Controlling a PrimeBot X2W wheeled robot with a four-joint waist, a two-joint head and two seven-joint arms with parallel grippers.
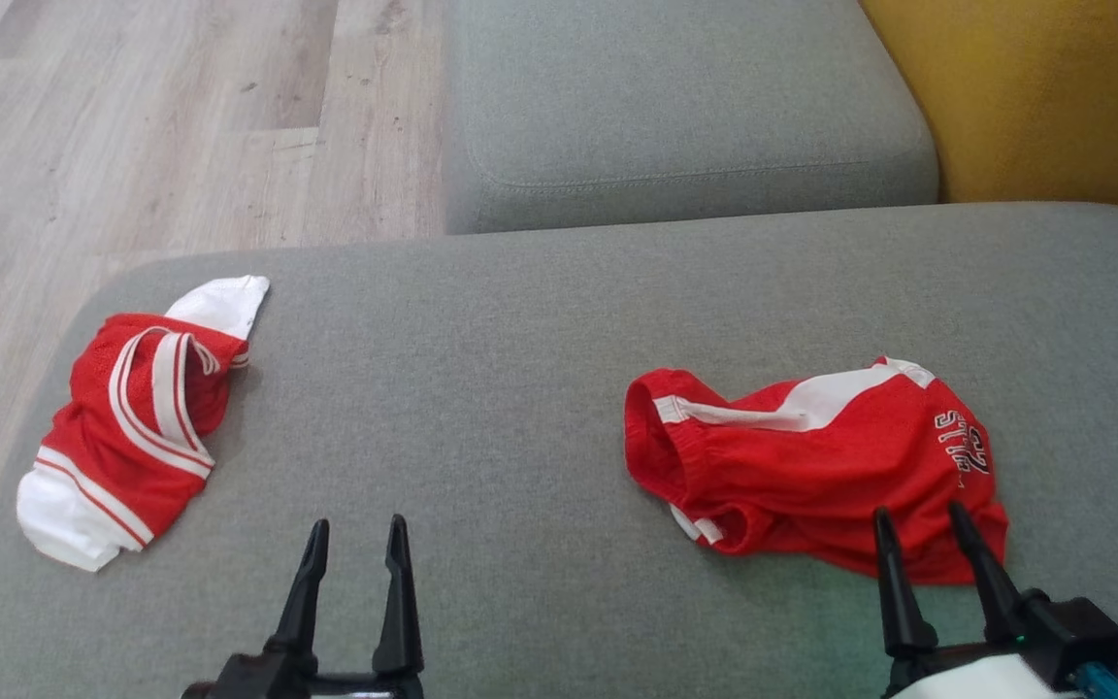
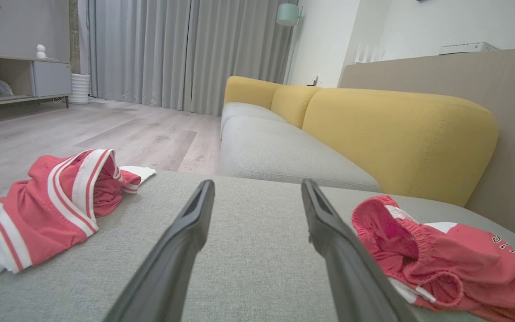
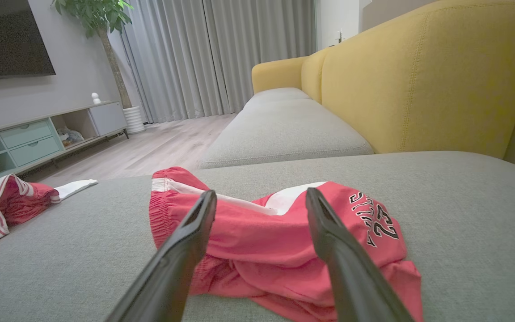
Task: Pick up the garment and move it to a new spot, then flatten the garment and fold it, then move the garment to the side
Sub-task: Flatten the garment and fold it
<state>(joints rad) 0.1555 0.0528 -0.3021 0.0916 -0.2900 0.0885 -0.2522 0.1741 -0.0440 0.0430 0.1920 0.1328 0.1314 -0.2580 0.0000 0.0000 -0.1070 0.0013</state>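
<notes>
A crumpled red garment [image 1: 811, 466] with white stripes and black lettering, seemingly shorts, lies on the right of the grey sofa seat [image 1: 520, 340]. My right gripper [image 1: 917, 510] stands open at its near edge, fingertips over the cloth and nothing between them. The right wrist view has this garment [image 3: 275, 232] just beyond the open right gripper [image 3: 261, 192]. A second red and white garment [image 1: 132, 417] lies bunched near the seat's left edge. My left gripper [image 1: 357, 524] is open over bare seat between the two. In the left wrist view the left gripper [image 2: 257, 183] has the striped garment [image 2: 47, 210] left and the shorts [image 2: 441, 255] right.
The seat's left edge drops to a wooden floor [image 1: 132, 126]. Another grey seat cushion [image 1: 675, 107] lies beyond, and a yellow backrest [image 1: 1054, 97] rises at the right. A low cabinet [image 3: 38, 138] and curtains [image 2: 186, 53] stand far across the room.
</notes>
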